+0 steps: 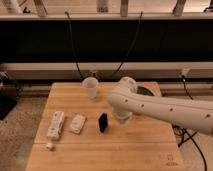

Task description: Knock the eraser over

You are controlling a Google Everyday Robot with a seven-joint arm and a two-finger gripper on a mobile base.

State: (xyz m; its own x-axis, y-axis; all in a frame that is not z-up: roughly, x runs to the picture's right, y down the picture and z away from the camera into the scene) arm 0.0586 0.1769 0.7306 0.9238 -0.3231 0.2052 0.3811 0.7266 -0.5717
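The eraser (103, 122), a small black upright block, stands on the wooden table (100, 150) near its middle. My white arm (165, 107) reaches in from the right. The gripper (121, 118) hangs down from the arm's end just right of the eraser, close beside it. I cannot tell whether they touch.
A clear plastic cup (90, 87) stands at the back of the table, left of the arm. A flat white square-ish gadget (77, 123) and a long white remote-like object (55, 125) lie left of the eraser. A small white bit (49, 146) lies near the front left.
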